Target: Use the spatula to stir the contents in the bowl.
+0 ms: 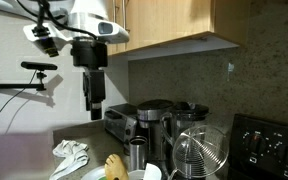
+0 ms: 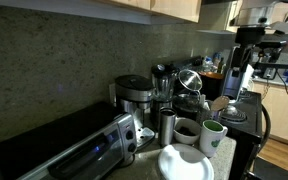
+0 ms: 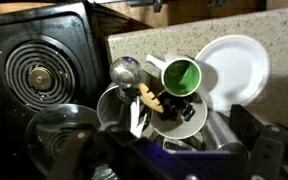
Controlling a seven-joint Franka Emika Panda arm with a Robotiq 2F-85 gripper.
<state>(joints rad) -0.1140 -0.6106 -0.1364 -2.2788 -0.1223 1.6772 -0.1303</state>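
In the wrist view the white bowl [image 3: 187, 127] lies below me with dark contents. The yellowish spatula [image 3: 148, 96] stands in the metal utensil holder beside it. My gripper [image 3: 164, 152] is open and empty, with dark fingers [image 3: 256, 140] wide apart at the bottom edge. In both exterior views the gripper [image 1: 96, 100] [image 2: 246, 78] hangs well above the counter, clear of everything. The spatula [image 1: 114, 165] also shows in an exterior view, low at the counter's front. The bowl [image 2: 187, 130] stands between a steel cup and a green mug.
A green mug [image 3: 181, 77] and a white plate [image 3: 236, 62] sit beside the bowl, and a steel cup [image 3: 124, 70] is on its other side. A stove burner [image 3: 36, 75] is nearby. A glass carafe [image 1: 199, 155], a coffee maker [image 1: 119, 122], a cloth [image 1: 69, 155] and a toaster oven [image 2: 64, 150] crowd the counter.
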